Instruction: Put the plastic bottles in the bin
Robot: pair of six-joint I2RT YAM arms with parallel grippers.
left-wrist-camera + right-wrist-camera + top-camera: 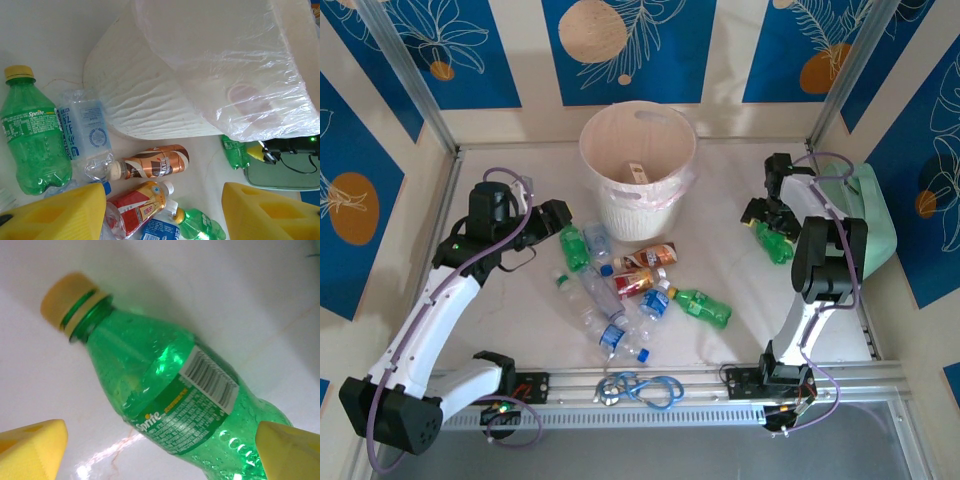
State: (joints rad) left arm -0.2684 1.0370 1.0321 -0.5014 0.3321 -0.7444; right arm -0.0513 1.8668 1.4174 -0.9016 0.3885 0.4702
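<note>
**Table** (740, 300): pale top, walled by blue floral panels.

**Bin** (635, 212): round, white, with ribbed sides. It stands upright at far centre and has a thin clear liner (240, 75) folded over its rim. A pale item lies inside, but I cannot tell what it is. The left wrist view shows the ribbed wall (150, 100) just beyond the heap.

**Mint-green case** (875, 220): far right, against the wall.

**Plastic bottles**: all lie on the table, outside the bin.
- Main heap, near side of the bin at centre:
  - green bottle with yellow cap (573, 246) (32, 140), on the left of the heap
  - clear bottle with blue label (597, 243) (85, 135), touching the first on its right
  - brown-labelled bottle (648, 258) (155, 161), on its side
  - red-labelled bottle (638, 283) (137, 207), just nearer
  - several clear blue-labelled bottles (613, 337), trailing toward the near edge
- Second green bottle (705, 307): on its side at the right edge of the heap.
- Third green bottle (775, 243) (165, 385): well apart at the far right, beside the case, on its side with a yellow cap.

**Left gripper** (557, 214) (162, 197): sits left of the heap, close to the first green bottle. The yellow fingers (55, 210) are spread and grasp nothing.

**Right gripper** (767, 215) (160, 435): sits over the third green bottle. The fingers (35, 445) are spread wide on either side of its body, released and clear of the plastic.

**Blue cable loop** (640, 388): on the near rail, between the arm bases.
</note>
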